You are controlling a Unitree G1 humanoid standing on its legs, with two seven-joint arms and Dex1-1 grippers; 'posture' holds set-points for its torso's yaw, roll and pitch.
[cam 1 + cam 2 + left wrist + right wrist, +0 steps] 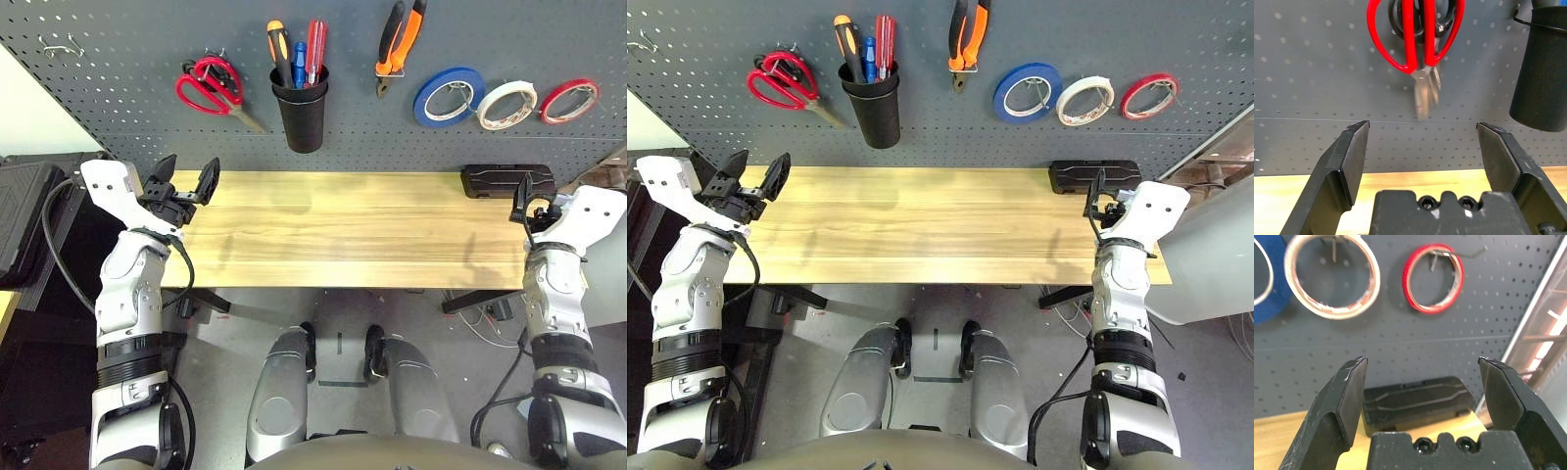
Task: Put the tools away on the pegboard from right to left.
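Red-handled scissors (pixel 211 86), on a hook of the grey pegboard (pixel 147 69), left of the cup. White tape roll (pixel 506 105), hung between blue and red rolls. Pliers (pixel 398 41), hung, orange-and-black. Black cup (pixel 303 116), holding a screwdriver (pixel 280 49) and red- and blue-handled tools. Left gripper (pixel 1422 152) and right gripper (pixel 1422 387), both spread wide, empty.
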